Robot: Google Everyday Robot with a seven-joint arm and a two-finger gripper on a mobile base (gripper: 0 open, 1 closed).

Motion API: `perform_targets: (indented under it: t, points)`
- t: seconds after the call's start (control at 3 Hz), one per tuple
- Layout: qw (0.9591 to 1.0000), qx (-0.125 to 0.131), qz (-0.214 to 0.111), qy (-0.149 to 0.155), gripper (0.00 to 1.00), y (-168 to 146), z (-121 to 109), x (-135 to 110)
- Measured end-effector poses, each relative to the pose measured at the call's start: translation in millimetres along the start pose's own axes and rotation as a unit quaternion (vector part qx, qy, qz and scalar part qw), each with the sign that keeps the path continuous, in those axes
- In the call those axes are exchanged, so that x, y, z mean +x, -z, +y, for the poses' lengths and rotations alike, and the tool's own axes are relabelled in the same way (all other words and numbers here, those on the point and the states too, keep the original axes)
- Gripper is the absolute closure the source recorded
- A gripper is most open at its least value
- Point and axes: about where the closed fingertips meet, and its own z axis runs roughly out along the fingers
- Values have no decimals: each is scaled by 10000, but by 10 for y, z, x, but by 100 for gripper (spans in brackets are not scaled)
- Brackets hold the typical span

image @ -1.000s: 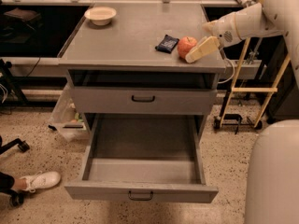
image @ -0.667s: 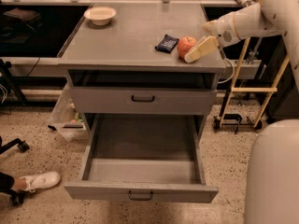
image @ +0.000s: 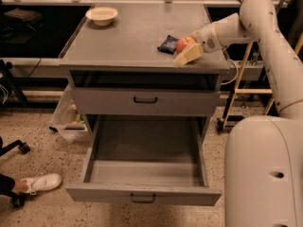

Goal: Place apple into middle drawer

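Near the front right corner of the bench (image: 128,37), the apple (image: 181,43) is partly hidden by the gripper (image: 187,54); print on the dark packet (image: 167,44) cannot be read.

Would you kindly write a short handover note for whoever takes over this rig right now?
The hand is at the right edge of the cabinet top, against the apple. This view does not confirm a grip.
The apple rests on the cabinet top beside the dark blue snack packet.
The middle drawer is pulled open, and the apple is not in it.
Done: drawer open, hand brought to the apple.
Left: secure the apple, lift it, carry it down over the drawer and release it inside.
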Motion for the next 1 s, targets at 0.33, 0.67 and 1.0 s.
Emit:
perform_targets:
  t: [0.33,0.67,1.0]
  points:
    - [10000,0,0,0,19,0,0,0]
    - [10000,-1,0,0,42,0,1,0]
    - [9998,-192,-51,-35,65,-14,81,11]
